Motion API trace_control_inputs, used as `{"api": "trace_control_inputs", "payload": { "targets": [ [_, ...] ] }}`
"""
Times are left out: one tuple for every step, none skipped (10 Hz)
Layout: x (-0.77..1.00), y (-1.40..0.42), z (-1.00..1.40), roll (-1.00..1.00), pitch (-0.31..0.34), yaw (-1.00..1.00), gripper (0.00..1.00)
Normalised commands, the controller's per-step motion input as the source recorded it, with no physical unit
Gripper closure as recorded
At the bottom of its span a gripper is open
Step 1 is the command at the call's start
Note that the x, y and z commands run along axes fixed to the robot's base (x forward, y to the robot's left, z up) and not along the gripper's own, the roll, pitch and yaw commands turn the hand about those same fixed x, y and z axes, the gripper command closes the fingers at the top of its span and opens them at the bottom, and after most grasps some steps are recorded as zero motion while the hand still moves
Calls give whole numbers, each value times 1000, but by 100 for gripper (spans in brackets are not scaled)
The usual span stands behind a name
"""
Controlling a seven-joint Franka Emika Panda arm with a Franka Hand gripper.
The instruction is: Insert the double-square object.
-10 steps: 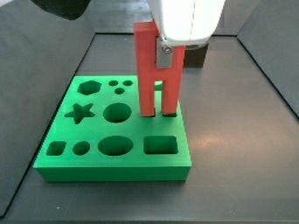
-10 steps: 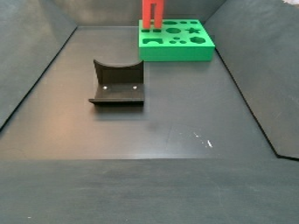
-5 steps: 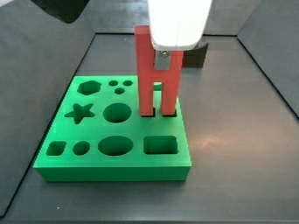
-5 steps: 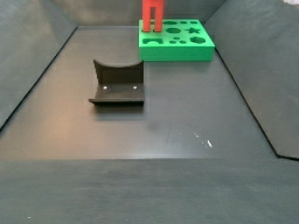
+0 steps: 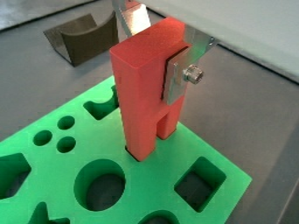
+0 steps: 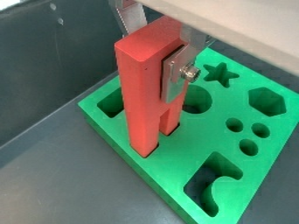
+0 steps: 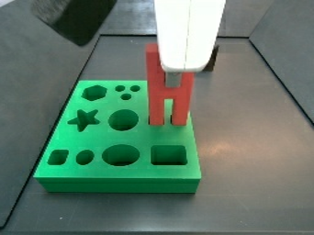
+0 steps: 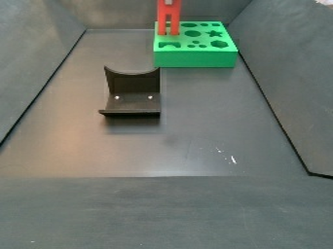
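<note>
Above the green block [image 7: 117,138], claw [image 5: 158,66] clamps double-square object [image 5: 146,96]; fixture [image 8: 130,92] well apart.

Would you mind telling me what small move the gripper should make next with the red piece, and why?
Probably press straight down a little further. The gripper holds the double-square object upright, its two legs entering the green block at the slot, yet most of the bar still stands above the block's top face.
</note>
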Motion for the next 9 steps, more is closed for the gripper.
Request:
{"api": "trace_control_inputs", "payload": {
  "targets": [
    [229,0,-434,-9,0,-229,100],
    [286,0,-400,0,3,-254,100],
    [374,0,-354,0,26,-260,100],
    [469,0,-280,0,53,-214,100],
    [511,0,-209,9,74,-177,100],
    [454,34,-194,0,51,-66,100],
    [14,66,-14,-59,0,0,100],
    [0,0,0,56,0,-9,100],
    [0,0,0,16,0,0,100]
  ]
}}
